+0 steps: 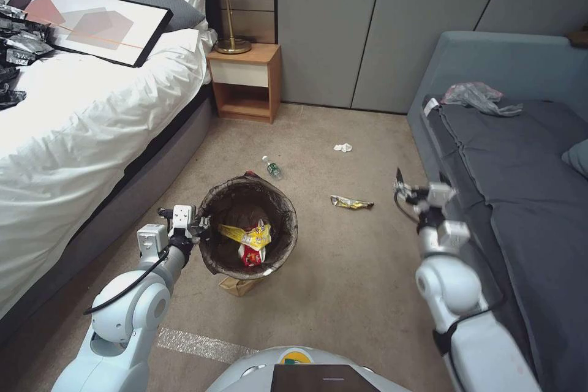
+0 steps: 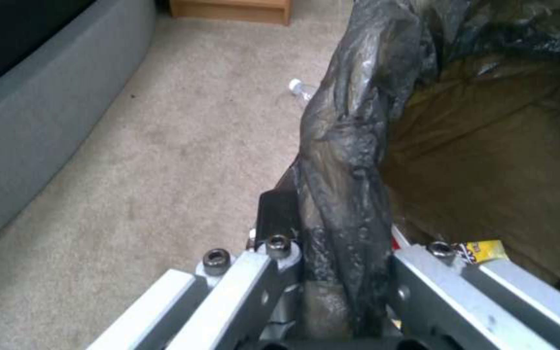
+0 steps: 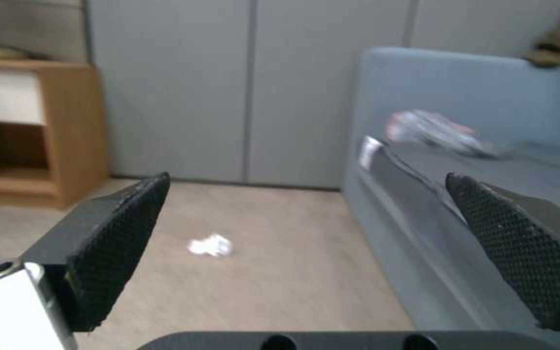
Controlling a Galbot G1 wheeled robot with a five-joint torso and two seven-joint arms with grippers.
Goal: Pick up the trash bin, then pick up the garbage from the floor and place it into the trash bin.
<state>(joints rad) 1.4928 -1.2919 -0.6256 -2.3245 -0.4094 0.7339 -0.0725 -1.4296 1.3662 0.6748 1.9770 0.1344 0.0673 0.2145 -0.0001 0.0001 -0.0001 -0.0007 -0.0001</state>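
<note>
My left gripper is shut on the near-left rim of the trash bin, a round bin lined with a dark bag. A yellow wrapper and a red-and-white packet lie inside it. A brown paper bag pokes out on the floor from under the bin's near side. Beyond the bin, a clear bottle, a white tissue wad and a gold foil wrapper lie on the carpet. My right gripper hangs open beside the sofa, with the tissue on the floor ahead of it.
A bed with a framed picture and black sacks runs along the left. A nightstand with a lamp stands at the back. A blue-grey sofa with a translucent bag lines the right.
</note>
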